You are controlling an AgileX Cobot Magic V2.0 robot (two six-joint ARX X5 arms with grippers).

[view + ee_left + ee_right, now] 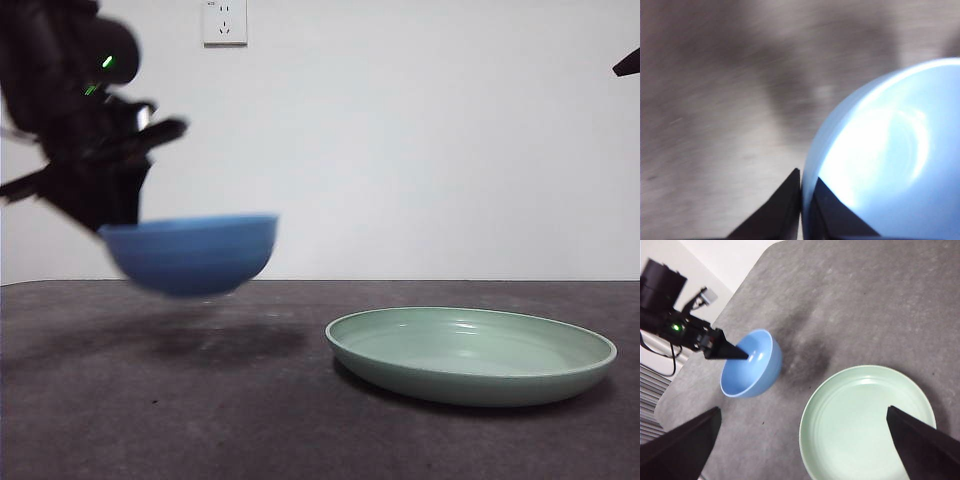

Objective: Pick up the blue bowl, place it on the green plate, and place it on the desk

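Observation:
The blue bowl (192, 254) hangs in the air at the left, a little above the desk (200, 420), with its shadow below it. My left gripper (122, 215) is shut on the bowl's rim, one jaw inside and one outside, as the left wrist view (801, 187) shows on the bowl (890, 165). The green plate (470, 352) lies empty on the desk at the right. My right gripper (802, 415) is open and empty, high above the plate (867, 422); the bowl (750, 365) and the left gripper (737, 354) show in its view too.
A white wall with a socket (224, 22) stands behind the desk. The waiting right arm shows as a black tip (628, 62) at the top right corner. The desk's rounded far edge (740, 295) shows in the right wrist view.

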